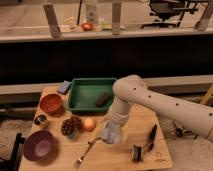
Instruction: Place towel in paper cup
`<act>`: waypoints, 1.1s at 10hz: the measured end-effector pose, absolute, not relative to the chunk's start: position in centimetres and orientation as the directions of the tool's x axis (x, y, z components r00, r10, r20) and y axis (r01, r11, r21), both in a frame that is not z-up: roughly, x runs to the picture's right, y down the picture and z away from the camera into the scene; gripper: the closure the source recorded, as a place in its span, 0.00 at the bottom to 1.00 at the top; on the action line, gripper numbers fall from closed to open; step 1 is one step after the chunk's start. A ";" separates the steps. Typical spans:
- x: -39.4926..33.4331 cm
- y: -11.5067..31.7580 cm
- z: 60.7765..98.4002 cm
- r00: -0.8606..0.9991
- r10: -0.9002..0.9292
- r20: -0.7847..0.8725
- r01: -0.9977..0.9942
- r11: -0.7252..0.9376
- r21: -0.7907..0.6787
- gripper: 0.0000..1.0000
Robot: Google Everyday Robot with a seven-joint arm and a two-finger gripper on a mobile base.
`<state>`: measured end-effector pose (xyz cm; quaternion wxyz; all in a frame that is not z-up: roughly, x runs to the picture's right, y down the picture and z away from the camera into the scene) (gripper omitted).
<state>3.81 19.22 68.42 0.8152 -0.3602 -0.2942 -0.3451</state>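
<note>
On the counter (150,127) the tray (80,104) sits at the back with a small block (104,99) in it. One bowl (51,103) lies left of the tray, and another bowl (39,145) lies at the front-left corner. The tool (110,127) (towel (113,136) at it) is right of a round fruit (89,124) and behind a fork (83,155).

Arm (170,107): single, white, entering from the right, bent at elbow (131,90), forearm angled downward. Gripper (111,131): low, centre of view, pointing down.
</note>
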 end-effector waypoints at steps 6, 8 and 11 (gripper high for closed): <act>3.8 19.2 68.5 0.589 -0.352 0.727 0.775 0.500 -0.386 0.20; 3.9 19.1 68.4 0.585 -0.355 0.729 0.779 0.498 -0.383 0.20; 4.1 18.7 68.1 0.578 -0.362 0.731 0.782 0.503 -0.369 0.20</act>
